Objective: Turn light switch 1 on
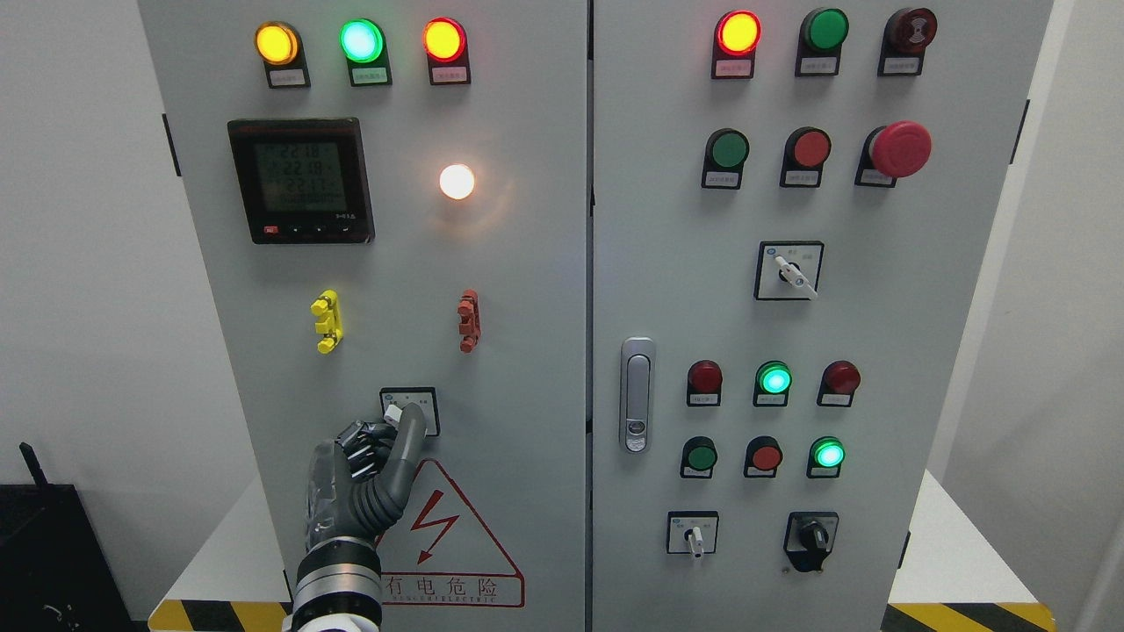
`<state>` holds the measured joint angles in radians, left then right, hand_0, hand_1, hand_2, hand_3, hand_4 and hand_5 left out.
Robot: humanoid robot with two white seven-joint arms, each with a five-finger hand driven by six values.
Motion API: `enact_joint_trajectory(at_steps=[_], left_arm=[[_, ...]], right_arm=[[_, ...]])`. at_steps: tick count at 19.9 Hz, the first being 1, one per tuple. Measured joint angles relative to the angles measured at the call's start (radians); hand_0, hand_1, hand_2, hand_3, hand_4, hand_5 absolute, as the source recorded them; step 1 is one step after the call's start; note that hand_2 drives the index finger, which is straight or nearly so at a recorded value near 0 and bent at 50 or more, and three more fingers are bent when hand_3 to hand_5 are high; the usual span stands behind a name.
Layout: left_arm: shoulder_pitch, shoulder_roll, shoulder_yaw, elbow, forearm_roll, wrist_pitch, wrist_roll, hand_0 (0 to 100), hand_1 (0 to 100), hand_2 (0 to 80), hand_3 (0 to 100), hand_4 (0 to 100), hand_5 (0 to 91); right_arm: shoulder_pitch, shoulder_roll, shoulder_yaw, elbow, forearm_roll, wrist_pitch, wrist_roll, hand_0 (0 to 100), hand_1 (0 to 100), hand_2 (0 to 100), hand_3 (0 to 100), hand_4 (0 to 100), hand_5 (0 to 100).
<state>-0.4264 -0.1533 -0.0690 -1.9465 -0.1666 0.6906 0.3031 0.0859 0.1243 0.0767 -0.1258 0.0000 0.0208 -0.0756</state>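
The left hand (356, 478) reaches up the left cabinet door (527, 351) to the rotary light switch (409, 411) on its square plate above the red warning triangle (448, 544). Its fingers (409, 432) pinch the white knob, whose long axis tilts up to the left. Above, a white lamp (457, 182) glows.

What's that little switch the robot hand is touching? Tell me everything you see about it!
It is a small rotary selector switch on the grey cabinet's left door, below the glowing white lamp and just above the red lightning warning triangle. It has a square white label plate with a black border and tiny print too small to read, plus a pale knob in the middle. The left hand reaches up from below, its fingers pinching the knob and hiding the plate's lower left part.
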Motion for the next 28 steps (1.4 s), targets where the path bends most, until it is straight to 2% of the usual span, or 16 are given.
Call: enact_joint_trajectory(at_steps=[6, 20, 23, 28], left_arm=[[0.001, 0.000, 0.000, -0.001, 0.000, 0.000, 0.000, 21, 46, 61.9, 94, 96, 81.9], [0.062, 0.005, -0.001, -0.039, 0.000, -0.020, -0.019, 21, 46, 62.5, 94, 96, 82.7], [0.103, 0.008, -0.003, -0.054, 0.000, -0.081, -0.022, 21, 46, 62.8, 95, 97, 83.6], [0.227, 0.019, 0.005, -0.070, 0.005, -0.311, -0.077, 21, 42, 62.5, 97, 99, 84.1]], right_arm=[[0.000, 0.000, 0.000, 0.000, 0.000, 0.000, 0.000, 0, 0, 0, 0, 0, 0], [0.000, 0.000, 0.000, 0.000, 0.000, 0.000, 0.000, 0, 0, 0, 0, 0, 0], [0.000, 0.000, 0.000, 0.000, 0.000, 0.000, 0.000, 0, 0, 0, 0, 0, 0], [0.000, 0.000, 0.000, 0.000, 0.000, 0.000, 0.000, 0, 0, 0, 0, 0, 0]])
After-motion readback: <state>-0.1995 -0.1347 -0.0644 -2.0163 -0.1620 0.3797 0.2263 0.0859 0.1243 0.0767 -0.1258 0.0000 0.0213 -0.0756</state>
